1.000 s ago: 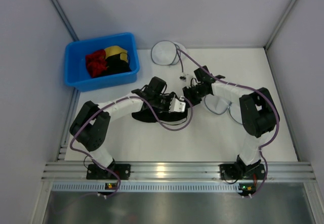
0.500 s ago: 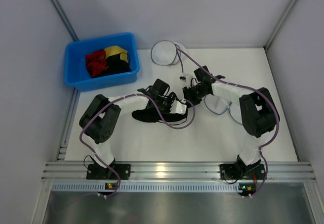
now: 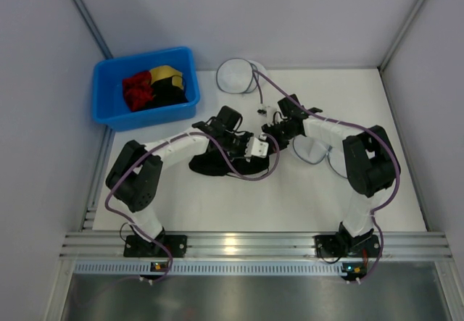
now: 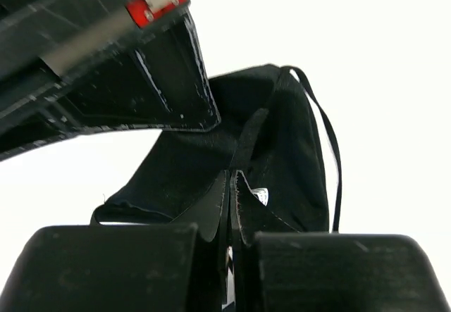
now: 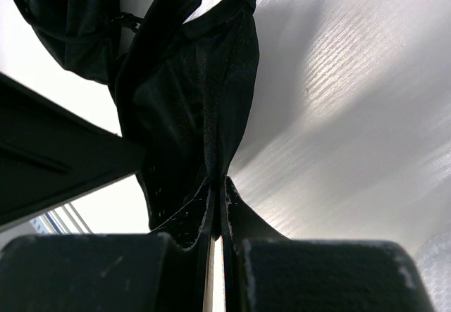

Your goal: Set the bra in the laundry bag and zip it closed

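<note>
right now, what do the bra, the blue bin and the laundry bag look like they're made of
bra: soft matte black fabric; it folds and drapes.
blue bin: probably plastic; smooth, moulded walls.
laundry bag: apparently see-through white mesh with thin dark rims.

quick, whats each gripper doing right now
left gripper: shut on the small black fabric bra
right gripper: shut, pinching the same bra's fabric

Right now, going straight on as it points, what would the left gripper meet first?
The bra, whose cloth the left gripper pinches; just beyond, slightly aside, probably the right gripper, though depth is unclear.
</note>
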You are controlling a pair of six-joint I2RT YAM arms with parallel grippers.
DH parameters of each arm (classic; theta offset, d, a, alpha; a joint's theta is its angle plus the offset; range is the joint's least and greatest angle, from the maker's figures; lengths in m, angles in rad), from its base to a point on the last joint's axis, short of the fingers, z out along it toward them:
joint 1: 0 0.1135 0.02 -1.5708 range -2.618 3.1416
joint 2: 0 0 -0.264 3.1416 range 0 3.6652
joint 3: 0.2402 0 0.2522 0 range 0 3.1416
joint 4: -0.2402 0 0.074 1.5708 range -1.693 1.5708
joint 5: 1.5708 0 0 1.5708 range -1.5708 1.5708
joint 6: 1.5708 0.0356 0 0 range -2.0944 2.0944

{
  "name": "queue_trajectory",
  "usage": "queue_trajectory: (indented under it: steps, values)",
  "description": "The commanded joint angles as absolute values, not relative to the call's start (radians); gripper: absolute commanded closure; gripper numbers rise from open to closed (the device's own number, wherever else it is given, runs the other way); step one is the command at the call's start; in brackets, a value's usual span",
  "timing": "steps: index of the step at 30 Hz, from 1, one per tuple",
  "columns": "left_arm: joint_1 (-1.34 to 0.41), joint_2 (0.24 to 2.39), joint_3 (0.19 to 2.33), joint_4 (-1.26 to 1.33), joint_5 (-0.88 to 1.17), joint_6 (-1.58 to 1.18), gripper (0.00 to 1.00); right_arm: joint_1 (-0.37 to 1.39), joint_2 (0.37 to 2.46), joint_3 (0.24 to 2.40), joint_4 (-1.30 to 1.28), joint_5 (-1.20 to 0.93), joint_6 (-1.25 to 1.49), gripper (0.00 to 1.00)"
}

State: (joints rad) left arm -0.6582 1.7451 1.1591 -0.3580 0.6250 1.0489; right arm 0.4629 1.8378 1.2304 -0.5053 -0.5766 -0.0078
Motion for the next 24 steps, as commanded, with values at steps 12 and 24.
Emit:
queue_trajectory:
  steps: [12,24]
  values:
    - [-0.672,1.657,1.123,-0.364,0.669,0.951,0.56,0.474,1.802,1.241,-0.485,-0.566,-0.017,1.0]
    - [-0.274,1.408,1.022,-0.351,0.563,0.088,0.56,0.472,1.758,1.296,-0.548,-0.44,-0.07,1.0]
